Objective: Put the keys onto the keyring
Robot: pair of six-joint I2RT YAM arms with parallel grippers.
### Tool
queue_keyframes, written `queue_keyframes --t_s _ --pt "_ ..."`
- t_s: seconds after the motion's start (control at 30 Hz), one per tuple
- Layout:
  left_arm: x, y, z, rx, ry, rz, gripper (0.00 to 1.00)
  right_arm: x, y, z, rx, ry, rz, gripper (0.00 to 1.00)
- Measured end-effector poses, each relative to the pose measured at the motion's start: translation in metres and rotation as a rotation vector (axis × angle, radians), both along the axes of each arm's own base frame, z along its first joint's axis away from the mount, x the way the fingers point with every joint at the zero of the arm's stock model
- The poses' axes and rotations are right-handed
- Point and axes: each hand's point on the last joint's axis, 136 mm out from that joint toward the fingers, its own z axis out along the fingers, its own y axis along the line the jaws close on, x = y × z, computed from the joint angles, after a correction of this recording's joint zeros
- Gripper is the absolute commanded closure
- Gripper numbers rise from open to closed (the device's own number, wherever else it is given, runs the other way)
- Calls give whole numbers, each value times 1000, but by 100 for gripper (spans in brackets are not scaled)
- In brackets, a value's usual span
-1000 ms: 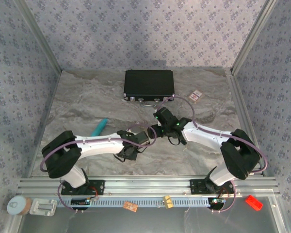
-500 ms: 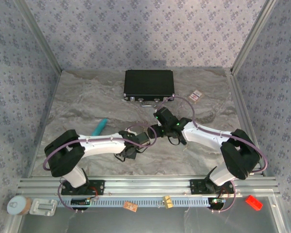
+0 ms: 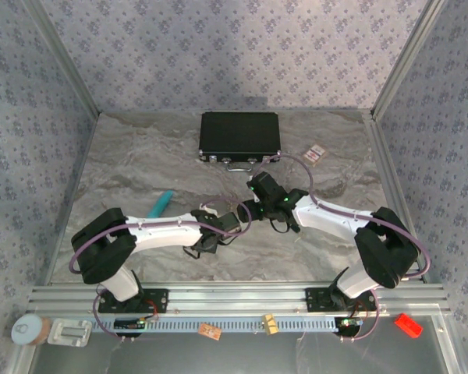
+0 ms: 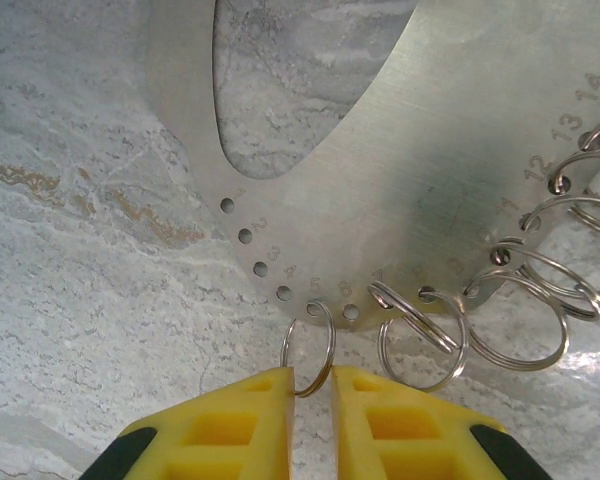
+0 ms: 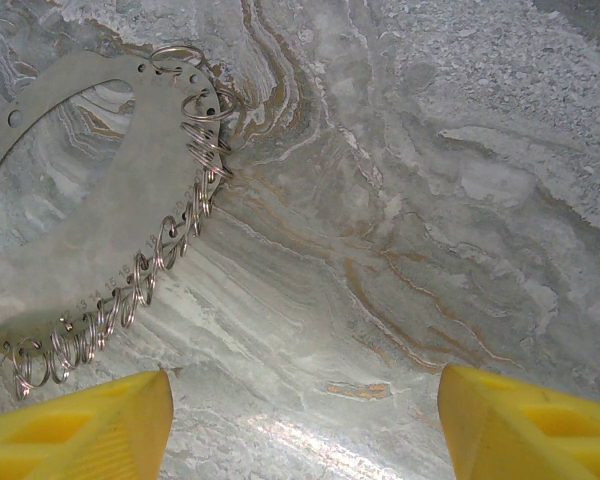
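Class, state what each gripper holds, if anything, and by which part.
The left gripper pinches a small ring by its lower edge; the ring hangs from a hole in the metal plate. The right gripper is open, holding nothing.

Three walls close in the space, the back wall (image 3: 234,47), the left wall (image 3: 23,156) and the right wall (image 3: 444,140), all papered in pale lilac-grey with a small repeating flower print. Bare metal posts (image 3: 62,58) run down the two back corners. The tabletop (image 3: 140,164) is grey stone-look with wavy brown and white veins. A ribbed aluminium rail (image 3: 242,294) lines its near edge. The light is soft and even, with a faint sheen on the stone.
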Motion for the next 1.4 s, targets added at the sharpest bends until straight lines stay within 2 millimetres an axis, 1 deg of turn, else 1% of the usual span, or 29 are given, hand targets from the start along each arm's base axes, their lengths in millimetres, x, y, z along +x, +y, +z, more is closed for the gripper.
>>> queue_keyframes --t_s 0.3,0.5,0.7,0.77,0.87,0.97,1.07,1.13,1.2,1.33,1.4 --pt "8 0 -1 -18 -1 13 83 0 0 0 -1 1 0 28" --pt "10 1 -1 -25 8 14 87 0 0 0 -1 1 1 28" --pt "10 0 -4 -36 13 15 88 -1 0 0 -2 2 0 28" --pt "10 1 -5 -37 13 17 91 -1 0 -1 -3 3 0 28" --pt "11 2 -5 -38 12 25 98 -1 0 0 -1 4 -3 28" --pt "12 4 -5 -33 7 29 100 -1 0 2 8 2 -8 28" --pt "14 5 -2 -36 -10 26 100 -2 0 13 37 -22 -5 26" --pt "15 9 7 -51 -42 14 100 -6 -3 25 79 -59 -1 24" --pt "18 10 21 -94 -97 -6 100 -12 -8 40 127 -109 1 23" --pt "30 6 61 -218 -261 -94 100 -19 -21 77 240 -269 1 21" --pt "35 3 78 -264 -342 -157 100 -20 -29 91 272 -346 2 20"
